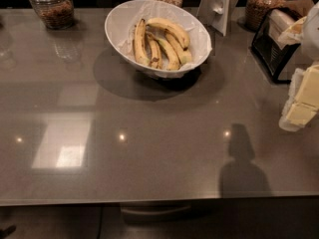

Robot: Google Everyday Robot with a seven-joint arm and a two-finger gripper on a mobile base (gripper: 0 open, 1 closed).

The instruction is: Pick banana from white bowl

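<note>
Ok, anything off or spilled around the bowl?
Nothing stands out. The bananas all lie inside the white bowl, nothing spilled; jars behind stand upright. End effector is at the right edge, away from the bowl.

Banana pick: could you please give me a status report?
Gripper at frame's right edge, away from white bowl. Banana lying in bowl, ungripped. Other bananas alongside it.
</note>
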